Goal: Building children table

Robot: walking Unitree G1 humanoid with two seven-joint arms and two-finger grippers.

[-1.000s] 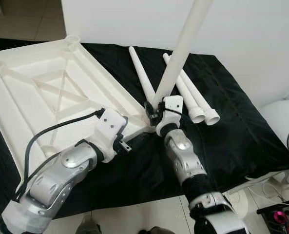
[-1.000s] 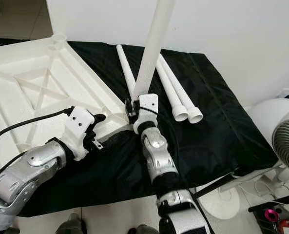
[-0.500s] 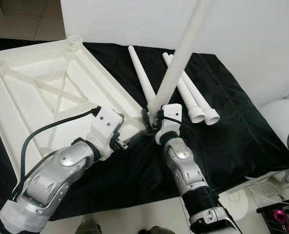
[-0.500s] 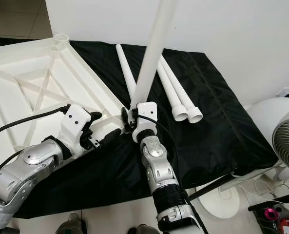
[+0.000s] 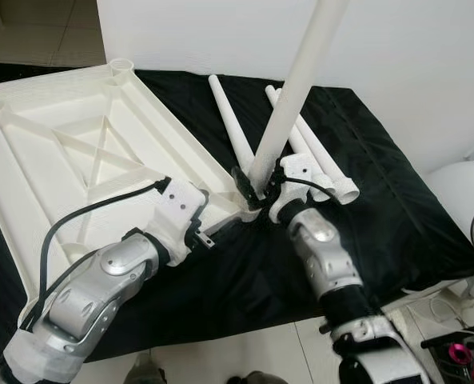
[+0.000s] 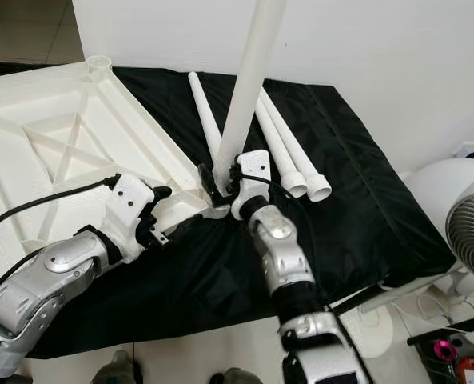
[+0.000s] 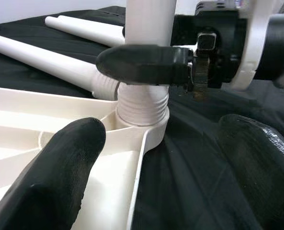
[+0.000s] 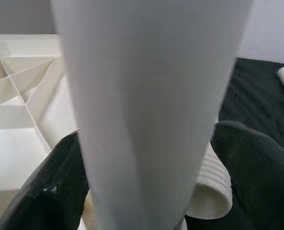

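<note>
One leg (image 5: 296, 76) now steeper, right gripper (image 5: 256, 190) farther right.

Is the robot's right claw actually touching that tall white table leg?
Touching. The left wrist view shows a black finger of the right gripper pressed against the upright leg.

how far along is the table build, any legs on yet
Early. Done: the tabletop lies upside down on the black cloth. In hand: the right gripper clamps the first leg upright at the corner socket, its thread still showing above the socket, while the left gripper sits at that corner's edge. Left: three legs lying loose on the cloth.
</note>
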